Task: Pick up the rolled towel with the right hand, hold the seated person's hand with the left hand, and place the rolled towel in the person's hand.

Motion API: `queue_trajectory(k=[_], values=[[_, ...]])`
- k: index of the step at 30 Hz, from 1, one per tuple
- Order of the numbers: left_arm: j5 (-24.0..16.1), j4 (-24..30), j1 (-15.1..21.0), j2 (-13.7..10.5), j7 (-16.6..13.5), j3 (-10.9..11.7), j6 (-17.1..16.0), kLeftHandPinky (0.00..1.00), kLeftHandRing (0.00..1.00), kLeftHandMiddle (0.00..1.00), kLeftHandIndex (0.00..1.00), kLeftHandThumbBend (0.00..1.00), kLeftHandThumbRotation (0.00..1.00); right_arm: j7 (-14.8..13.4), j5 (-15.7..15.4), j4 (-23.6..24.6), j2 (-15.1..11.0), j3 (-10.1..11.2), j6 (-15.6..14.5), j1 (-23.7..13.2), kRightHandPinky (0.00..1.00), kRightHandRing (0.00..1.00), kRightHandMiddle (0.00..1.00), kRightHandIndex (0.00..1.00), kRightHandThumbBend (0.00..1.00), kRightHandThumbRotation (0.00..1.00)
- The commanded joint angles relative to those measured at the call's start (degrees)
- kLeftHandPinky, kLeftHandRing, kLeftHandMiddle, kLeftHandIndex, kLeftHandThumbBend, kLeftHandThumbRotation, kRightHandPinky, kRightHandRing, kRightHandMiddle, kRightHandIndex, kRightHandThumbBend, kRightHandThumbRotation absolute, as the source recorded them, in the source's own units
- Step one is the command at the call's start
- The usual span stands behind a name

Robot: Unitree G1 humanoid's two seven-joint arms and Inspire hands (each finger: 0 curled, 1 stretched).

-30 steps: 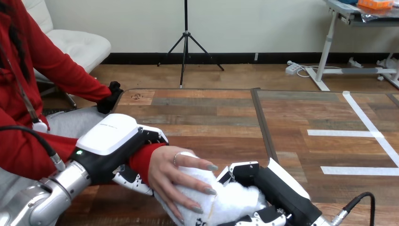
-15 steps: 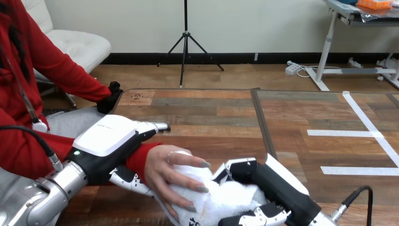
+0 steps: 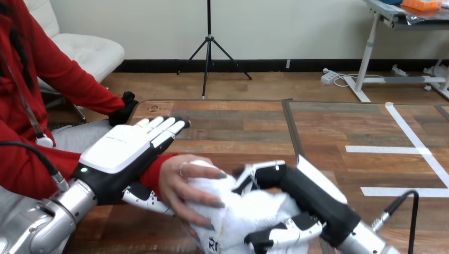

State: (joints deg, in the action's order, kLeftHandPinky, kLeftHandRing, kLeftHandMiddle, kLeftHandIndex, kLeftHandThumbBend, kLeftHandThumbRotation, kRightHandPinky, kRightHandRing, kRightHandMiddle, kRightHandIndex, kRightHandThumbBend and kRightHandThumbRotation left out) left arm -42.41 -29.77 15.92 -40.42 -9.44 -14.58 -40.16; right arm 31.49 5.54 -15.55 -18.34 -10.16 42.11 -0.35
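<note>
While my right hand [image 3: 310,203] sits low over the near part of the wooden table [image 3: 238,124], I am opening its fingers and thumb round the rolled towel [image 3: 254,209]: one finger hooks over the top of the white roll and the thumb is lower down, as my grip on the towel loosens. The towel lies crosswise between my two hands, and its left end is under the person's hand [image 3: 180,182], whose fingers are draped over the cloth and touch it. Both that hand and my right hand are on the towel at once. My left hand [image 3: 124,151] is above the person's wrist, over the red sleeve [image 3: 156,174], with its fingers straight, spread and pointing away across the table, gripping nothing. Its thumb shows just below the sleeve. I cannot tell whether my left palm touches the wrist or only hovers over it.
</note>
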Motion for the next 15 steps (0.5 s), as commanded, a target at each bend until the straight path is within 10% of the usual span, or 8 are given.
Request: queue_trajectory(k=[1,15], values=[[-0.08,2.07,5.52,2.76,-2.08,-0.16,-0.18,1.00,1.00,1.00,1.00,1.00,0.58,0.30,0.12,7.83,3.02,-1.62,4.41,-8.62,1.00,1.00,1.00,1.00,1.00,0.55],[-0.47,2.17,5.27,3.15,-3.01,-0.66,0.07,1.00,1.00,1.00,1.00,1.00,0.58,-0.89,-1.89,6.78,3.08,-1.64,5.36,-7.95,1.00,1.00,1.00,1.00,1.00,0.59]])
